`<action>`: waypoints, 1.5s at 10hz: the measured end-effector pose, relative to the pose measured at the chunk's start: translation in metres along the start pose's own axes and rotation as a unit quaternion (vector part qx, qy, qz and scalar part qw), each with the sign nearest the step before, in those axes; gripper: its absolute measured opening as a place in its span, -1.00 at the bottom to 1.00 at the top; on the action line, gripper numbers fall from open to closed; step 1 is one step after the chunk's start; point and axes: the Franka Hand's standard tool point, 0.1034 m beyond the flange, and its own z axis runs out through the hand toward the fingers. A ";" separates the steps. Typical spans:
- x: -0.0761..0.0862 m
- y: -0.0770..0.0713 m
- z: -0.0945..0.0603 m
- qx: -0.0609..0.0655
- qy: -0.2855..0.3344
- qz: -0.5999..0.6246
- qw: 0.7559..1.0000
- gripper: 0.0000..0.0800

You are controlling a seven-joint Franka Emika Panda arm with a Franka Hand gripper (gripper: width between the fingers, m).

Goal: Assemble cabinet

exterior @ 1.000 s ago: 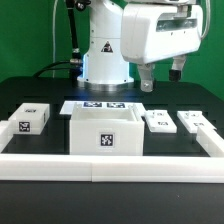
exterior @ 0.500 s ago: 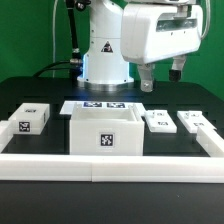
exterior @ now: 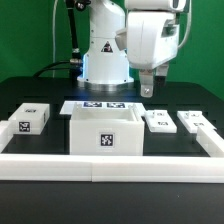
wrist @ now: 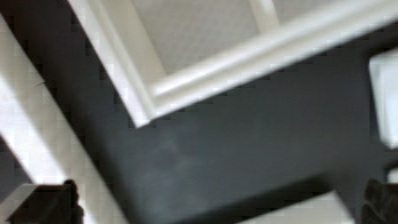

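- Table [exterior: 50, 88]: one, black top, carries everything.
- Robot arm [exterior: 105, 45]: one, white. Its base stands behind the cabinet body, beyond the marker board.
- Rail [exterior: 110, 161]: one long low white rail in front of the cabinet body, running across the exterior view, with a side leg turning back at the view's left.
- Cabinet body [exterior: 105, 133]: one white open-topped box, upright at the table's middle. One tag shows on its front wall. Nothing touches it.
- Marker board [exterior: 103, 103]: one flat white board lying just behind the cabinet body, tags showing.
- Panels: two, small, white and tagged, flat on the table at the exterior view's right of the cabinet body. The near panel [exterior: 158, 121] is just beside it; the far panel [exterior: 194, 122] lies further out. They are apart from each other.
- Block [exterior: 30, 118]: one, white and tagged, well apart from the cabinet body at the exterior view's left.
- Gripper [exterior: 149, 92]: one, hanging in the air behind and above the near panel, clear of the cabinet body. In the wrist view the dark fingers [wrist: 43, 203] sit wide apart with nothing between them, over black table beside a white-rimmed corner [wrist: 169, 90]; which part that is, cannot tell.
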 end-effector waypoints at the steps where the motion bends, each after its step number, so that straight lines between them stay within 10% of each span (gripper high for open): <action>1: -0.006 0.003 0.000 -0.001 -0.002 0.004 1.000 1.00; 11: -0.043 0.006 0.011 -0.011 -0.004 -0.151 0.989 1.00; 15: -0.054 -0.026 0.020 -0.004 -0.004 -0.151 0.989 1.00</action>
